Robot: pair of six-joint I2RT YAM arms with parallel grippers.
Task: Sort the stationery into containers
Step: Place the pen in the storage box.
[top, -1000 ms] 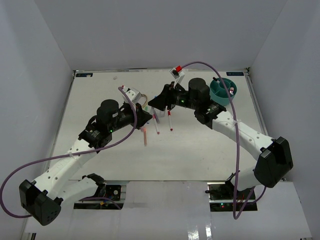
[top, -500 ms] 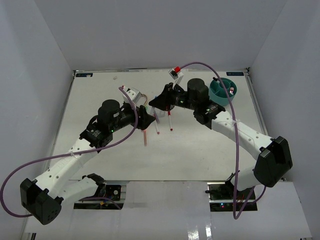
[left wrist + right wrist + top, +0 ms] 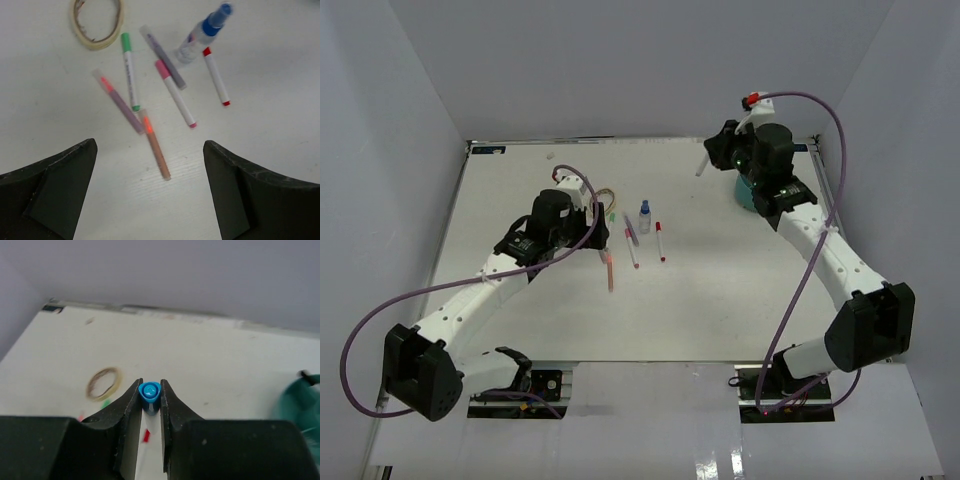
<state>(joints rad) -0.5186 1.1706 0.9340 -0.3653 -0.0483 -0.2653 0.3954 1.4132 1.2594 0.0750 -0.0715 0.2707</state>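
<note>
Blue-capped pen (image 3: 150, 391) pinched in my right claw (image 3: 149, 387), beside the teal organiser (image 3: 745, 195).
My left claw (image 3: 150, 145) gapes wide over loose pens (image 3: 175, 100) on the counter (image 3: 720, 290), well left of the organiser.

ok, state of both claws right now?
Left claw: open, holding nothing.
Right claw: shut on a thin blue-capped pen.

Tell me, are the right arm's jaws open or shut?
Shut: the right jaws clamp a blue-capped pen, both touching its cap in the right wrist view.
</note>
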